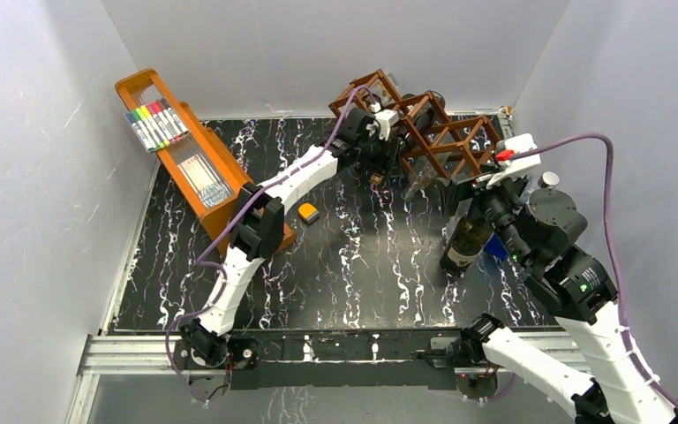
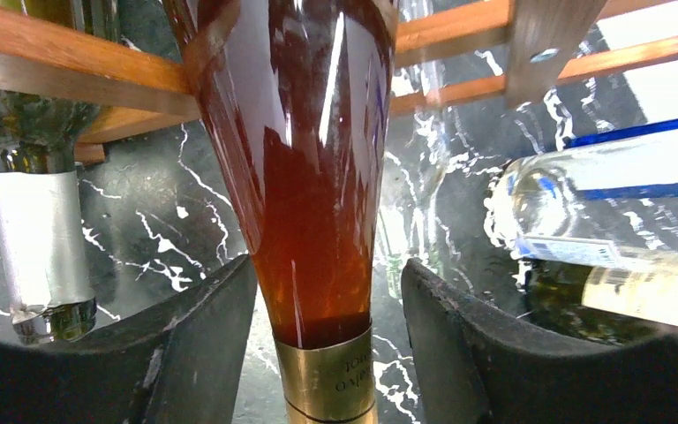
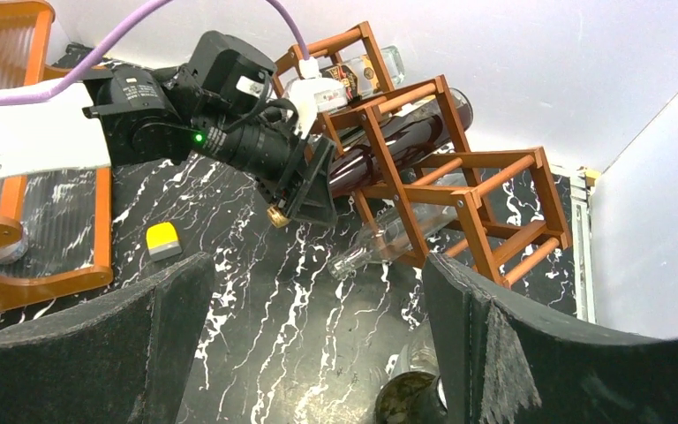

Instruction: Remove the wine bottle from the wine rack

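The reddish-brown wine rack (image 1: 446, 132) stands at the back of the table and also shows in the right wrist view (image 3: 459, 177). A dark red wine bottle (image 3: 406, 141) lies in a cell with its gold-foiled neck (image 2: 328, 380) sticking out. My left gripper (image 1: 387, 150) is open around that neck (image 2: 328, 265). Its fingers (image 2: 185, 353) stand either side with gaps. My right gripper (image 3: 318, 265) is open and empty right of the rack (image 1: 459, 193), above a standing dark bottle (image 1: 466, 243).
A clear bottle (image 3: 388, 238) lies in a lower cell. A green bottle with silver foil (image 2: 40, 238) lies on one side and a clear bottle with a blue label (image 2: 618, 185) stands on the other. An orange tray with markers (image 1: 185, 159) stands left. A yellow block (image 1: 308, 212) lies on the table.
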You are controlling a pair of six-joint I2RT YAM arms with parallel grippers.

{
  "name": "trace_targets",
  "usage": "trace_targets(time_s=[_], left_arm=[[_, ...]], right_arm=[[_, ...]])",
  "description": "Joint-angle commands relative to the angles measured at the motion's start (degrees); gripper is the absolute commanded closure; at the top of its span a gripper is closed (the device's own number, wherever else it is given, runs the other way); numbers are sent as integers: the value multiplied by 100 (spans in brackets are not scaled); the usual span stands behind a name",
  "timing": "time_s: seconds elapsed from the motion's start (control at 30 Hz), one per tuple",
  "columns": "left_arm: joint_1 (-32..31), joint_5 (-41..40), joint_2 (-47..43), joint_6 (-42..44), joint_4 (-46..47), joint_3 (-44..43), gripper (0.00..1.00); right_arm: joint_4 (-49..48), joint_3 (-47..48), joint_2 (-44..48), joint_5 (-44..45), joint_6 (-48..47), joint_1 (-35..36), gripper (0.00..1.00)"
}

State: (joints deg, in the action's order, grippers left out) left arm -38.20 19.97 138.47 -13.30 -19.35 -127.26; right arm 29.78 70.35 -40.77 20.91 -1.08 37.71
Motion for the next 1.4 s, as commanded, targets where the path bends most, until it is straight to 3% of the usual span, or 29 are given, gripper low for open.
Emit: trace_targets(time_s=[0.0,0.2,0.63,0.83,1.0,1.17,1.27,1.37], left_arm=[[125,618,-50,-587,476,-220,43],[178,980,47,-995,806,-104,52],[260,1396,222,-1439,1141,-36,50],[271,1443,141,-1516,1276,97,64],[339,1626,-232,-1813,2053,681,74],[404,1949,-766,-2282,3585,1861,80],[414,1982,-911,-2195,3755,2130,94],[409,1961,-1070,-2201,3888,2362,97]], right_arm=[[-166,115,73,132,-71,-11,2],[-165,101,105,142,-76,-12,2],[-225,58,140,125,-76,-12,2],[-233,79,157,117,-69,-15,2],[-253,46,192,89,-76,-12,2],[-325,-19,219,95,-88,-10,2],[-339,-29,204,80,-96,-18,2],[-348,-13,177,56,-103,-14,2]])
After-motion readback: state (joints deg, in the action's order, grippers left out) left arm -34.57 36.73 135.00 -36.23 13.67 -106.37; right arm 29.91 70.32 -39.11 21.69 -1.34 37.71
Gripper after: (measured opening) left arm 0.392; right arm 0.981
